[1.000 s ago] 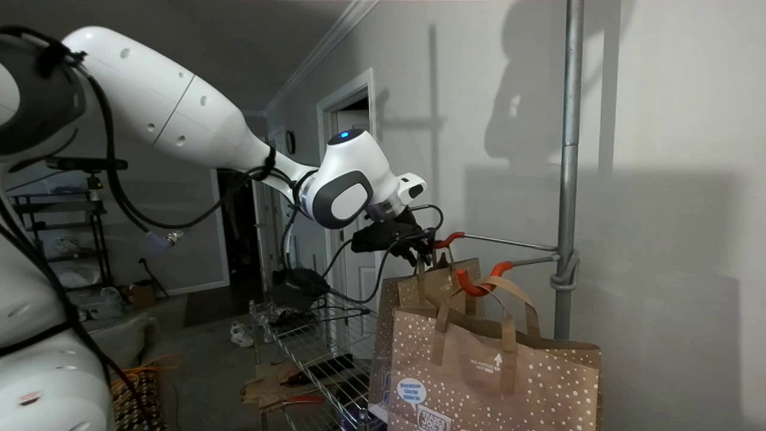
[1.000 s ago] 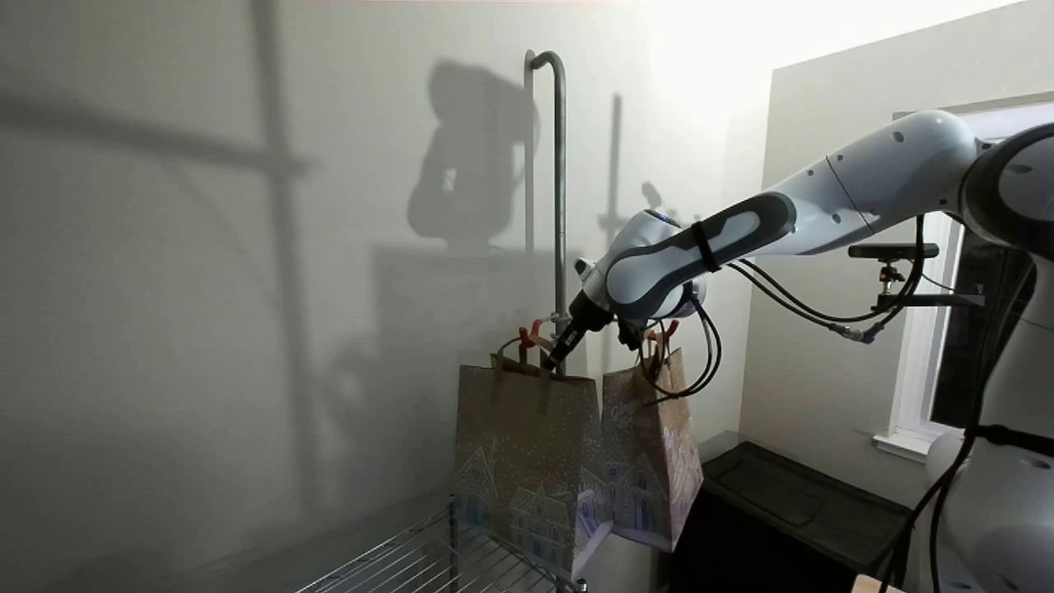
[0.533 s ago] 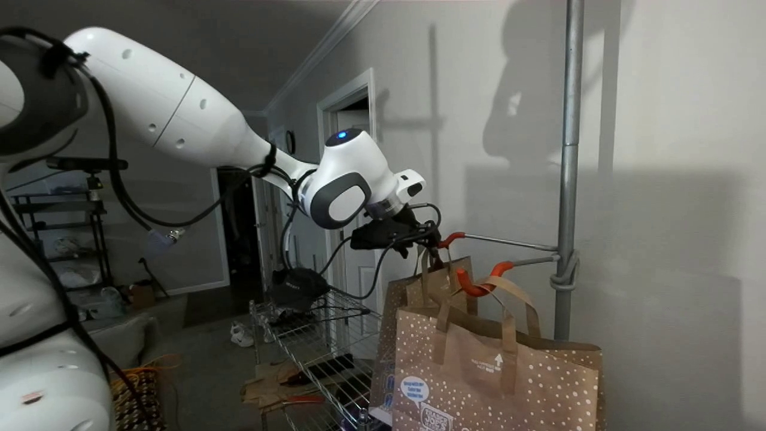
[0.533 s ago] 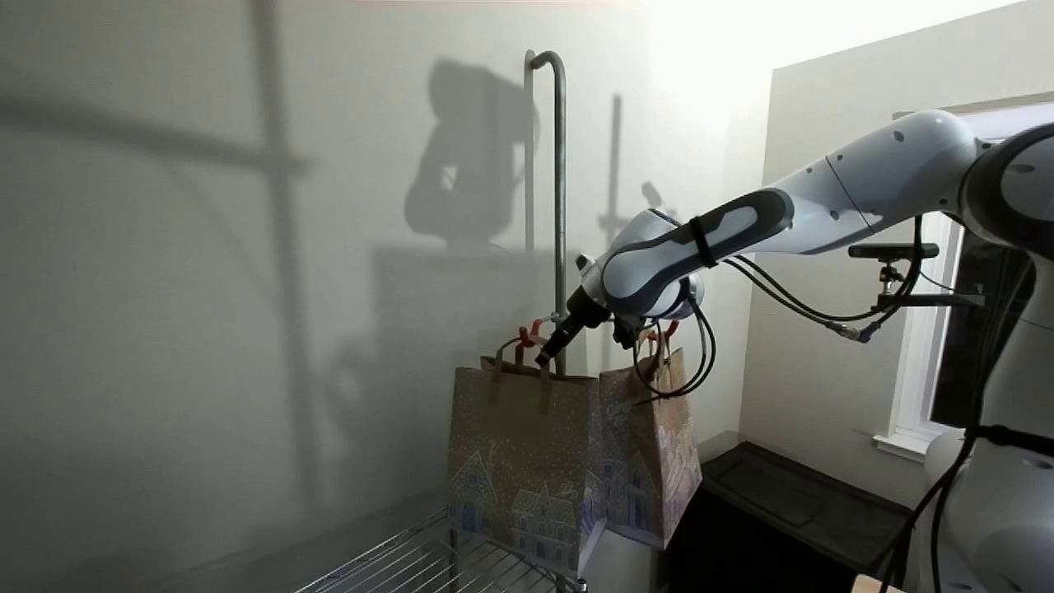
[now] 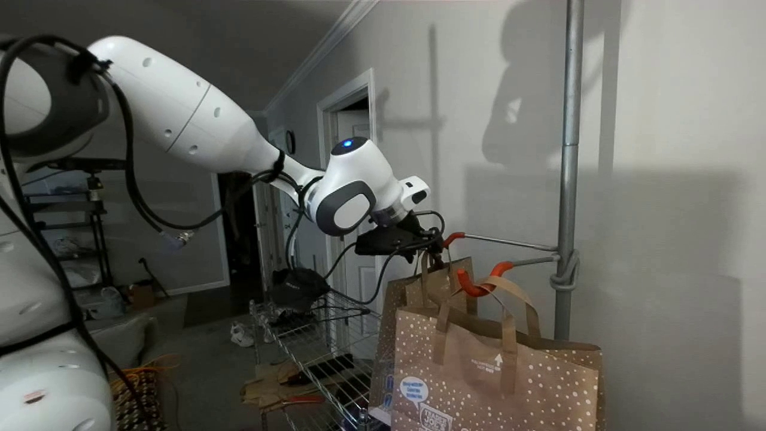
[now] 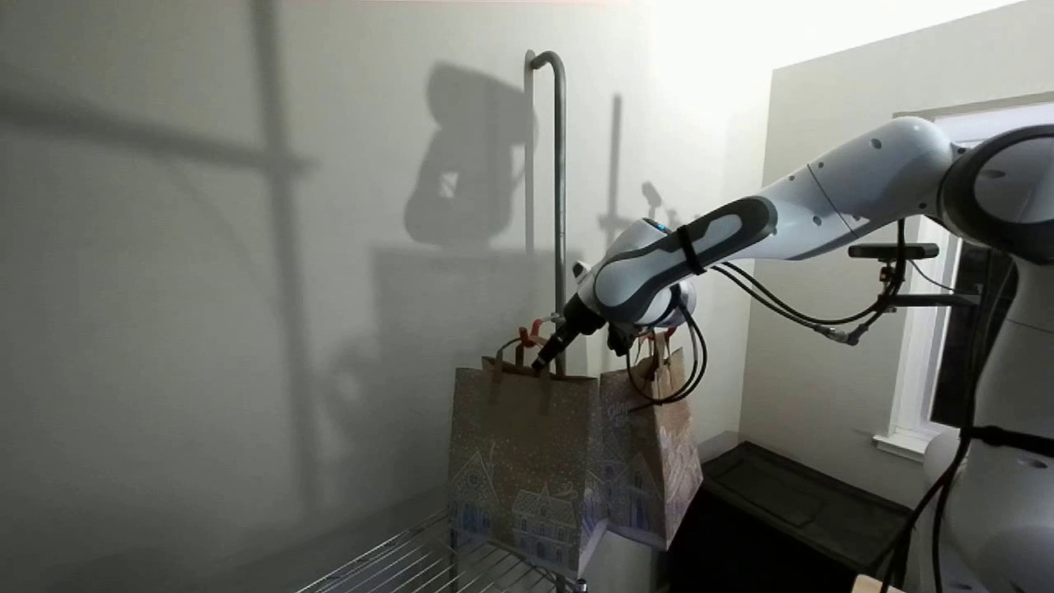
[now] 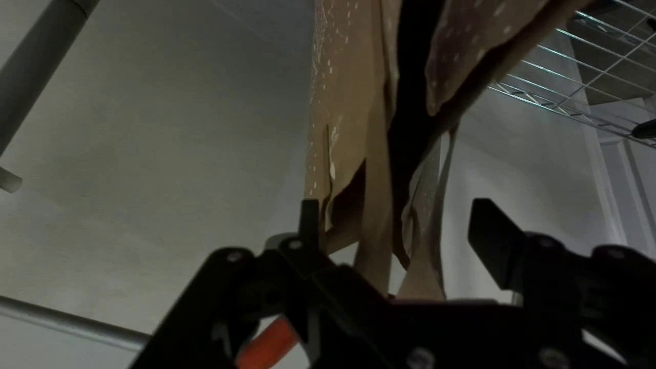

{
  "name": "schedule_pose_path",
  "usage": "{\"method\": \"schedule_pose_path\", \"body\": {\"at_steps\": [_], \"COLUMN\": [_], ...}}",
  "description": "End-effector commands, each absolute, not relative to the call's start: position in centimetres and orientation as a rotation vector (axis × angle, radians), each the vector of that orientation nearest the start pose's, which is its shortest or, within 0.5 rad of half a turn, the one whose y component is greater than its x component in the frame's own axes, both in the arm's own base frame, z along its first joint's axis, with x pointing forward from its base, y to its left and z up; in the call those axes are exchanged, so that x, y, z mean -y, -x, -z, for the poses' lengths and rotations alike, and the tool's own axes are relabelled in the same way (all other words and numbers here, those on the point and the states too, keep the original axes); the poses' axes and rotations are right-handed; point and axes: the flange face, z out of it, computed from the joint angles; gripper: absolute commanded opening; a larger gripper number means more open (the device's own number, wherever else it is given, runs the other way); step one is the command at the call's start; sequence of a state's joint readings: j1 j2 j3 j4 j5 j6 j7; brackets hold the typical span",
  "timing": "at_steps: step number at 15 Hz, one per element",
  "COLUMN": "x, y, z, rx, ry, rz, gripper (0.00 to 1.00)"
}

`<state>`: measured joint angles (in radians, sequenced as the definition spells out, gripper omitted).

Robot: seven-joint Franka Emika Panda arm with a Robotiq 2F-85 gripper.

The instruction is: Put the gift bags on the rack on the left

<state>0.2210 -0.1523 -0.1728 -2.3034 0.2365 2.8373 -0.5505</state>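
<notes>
Brown gift bags (image 6: 524, 469) open upward, long axes near vertical.

Room above, clutter beside

Bag handles (image 7: 377, 220) show between the parted fingers (image 7: 492, 241) of my gripper (image 7: 394, 215), with room beside one finger. Red-tipped hooks (image 5: 476, 290) crowd close; above them, I see free air as far as the upright pole (image 5: 568, 203).
</notes>
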Motion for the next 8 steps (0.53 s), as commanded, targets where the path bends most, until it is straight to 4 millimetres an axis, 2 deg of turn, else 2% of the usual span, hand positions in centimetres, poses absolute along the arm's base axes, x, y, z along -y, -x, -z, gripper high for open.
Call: {"method": "schedule_pose_path", "body": {"at_steps": [1,8], "x": [0.06,0.70], "y": [-55.37,-56.03], "z": [-48.00,-48.57], "rx": [0.495,0.426], "ry": [2.912,2.902], "rz": [1.085,1.093], "gripper": [0.45,0.02]}}
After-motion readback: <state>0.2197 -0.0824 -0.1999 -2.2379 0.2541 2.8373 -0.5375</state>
